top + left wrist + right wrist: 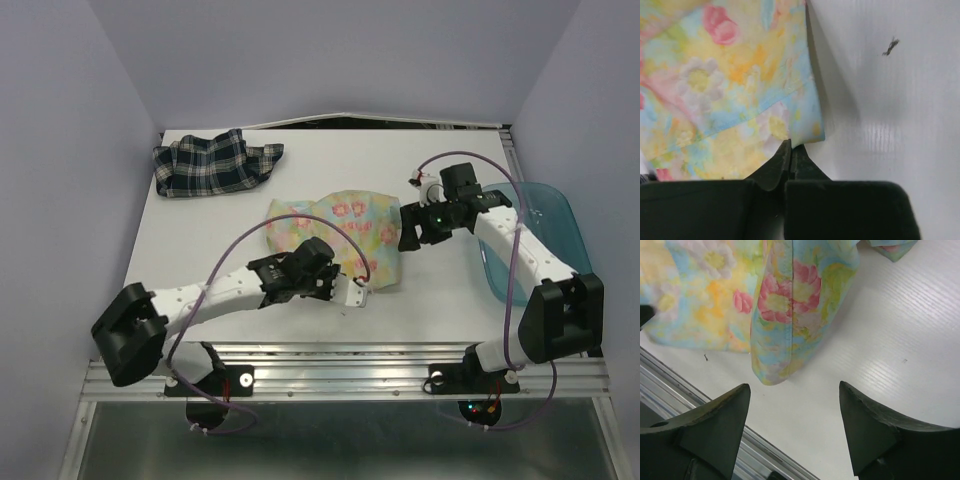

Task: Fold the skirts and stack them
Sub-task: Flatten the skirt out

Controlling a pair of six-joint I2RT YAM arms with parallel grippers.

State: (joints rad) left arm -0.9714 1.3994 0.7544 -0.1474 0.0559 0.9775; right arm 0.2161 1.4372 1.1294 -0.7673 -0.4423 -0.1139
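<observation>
Top external view: at the near edge of the white table (200, 240), two robot arms reach forward from their bases.

The left claw (360, 293) sits low at the near left corner of the pastel yellow-and-blue cloth skirt with pink flower print (345, 225). Its wrist view shows the left claw (790, 152) pressed fully together, with the hemmed corner of the flowered skirt (730, 90) caught at its tips. That corner is raised a little and casts a shadow on the table (890, 100).

The flowered skirt lies rumpled in the middle of the table, between the two arms.

The right claw (408, 240) hangs at the skirt's right edge. In its wrist view the right claw (795, 395) is spread wide, its two dark fingers (720, 420) well apart and gripping nothing. A fold of the flowered skirt (785, 295) lies on the table just beyond them.

A translucent teal plastic bin (550, 200) sits at the table's right edge, partly behind the right arm.

The dark navy-green plaid cloth skirt with white lines (212, 163) lies crumpled in the far left corner, well apart from the flowered skirt and both claws.
</observation>
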